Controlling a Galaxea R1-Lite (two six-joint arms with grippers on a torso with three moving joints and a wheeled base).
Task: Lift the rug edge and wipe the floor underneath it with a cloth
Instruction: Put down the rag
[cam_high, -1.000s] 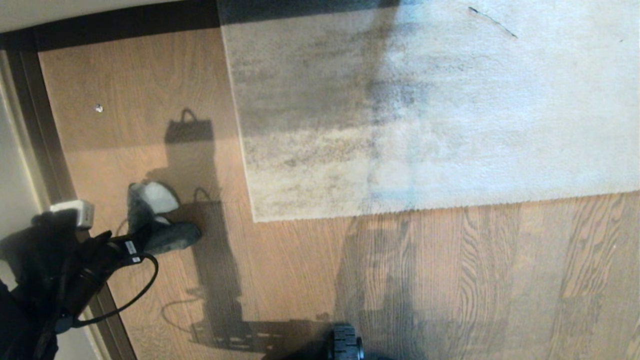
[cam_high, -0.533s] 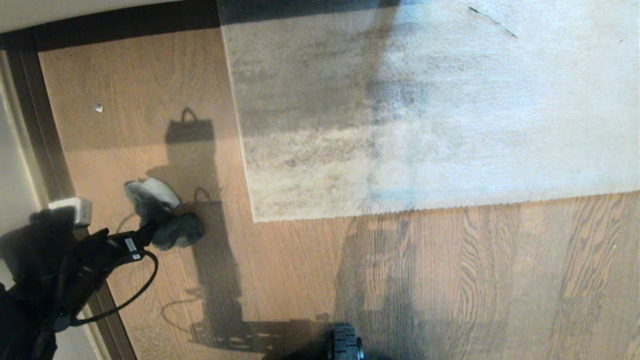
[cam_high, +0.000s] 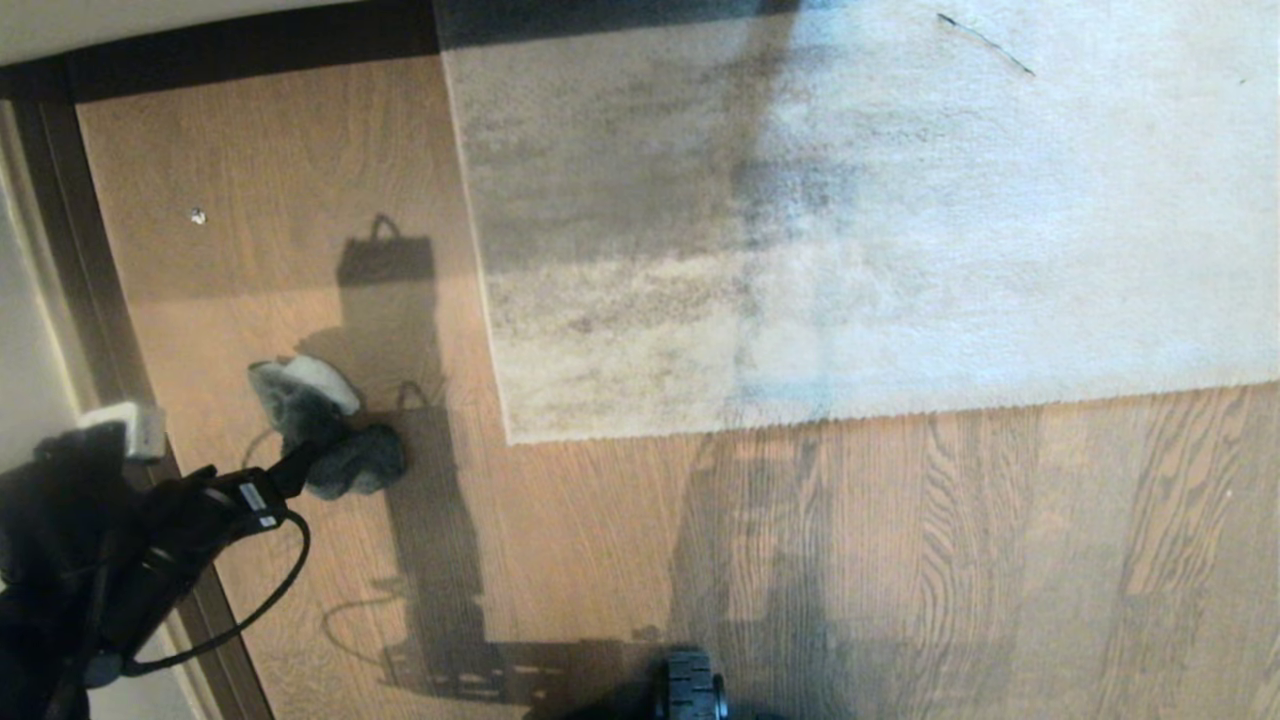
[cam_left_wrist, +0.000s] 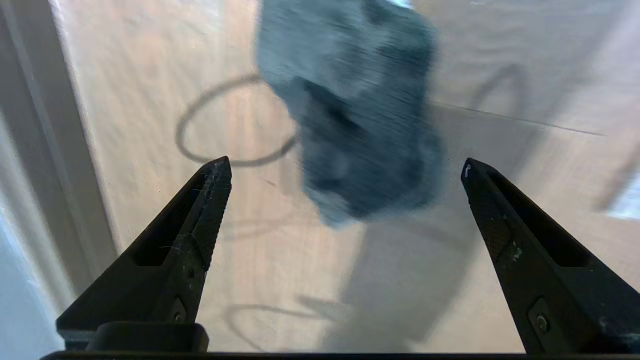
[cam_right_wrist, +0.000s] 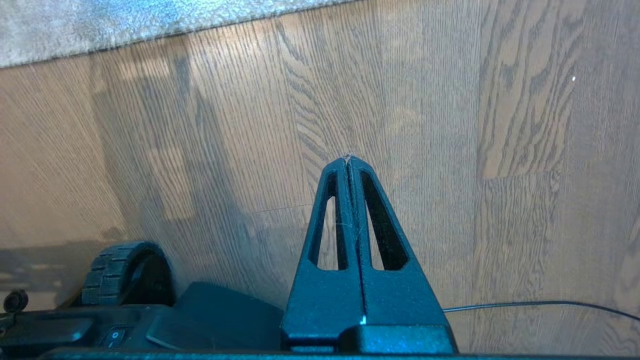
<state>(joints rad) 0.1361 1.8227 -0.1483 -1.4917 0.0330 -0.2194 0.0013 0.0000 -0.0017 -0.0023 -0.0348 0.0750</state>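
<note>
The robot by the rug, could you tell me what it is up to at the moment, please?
The left gripper is open just short of a crumpled grey cloth lying on the wood floor, left of the rug corner and near the skirting strip. It holds nothing. The rug lies flat, its edge not lifted. The right gripper is shut and empty, parked above bare floor beside the base wheel.

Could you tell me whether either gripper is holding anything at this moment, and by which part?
Nothing is held. The left gripper is open, the cloth lying loose on the floor; the right gripper is shut, empty.
</note>
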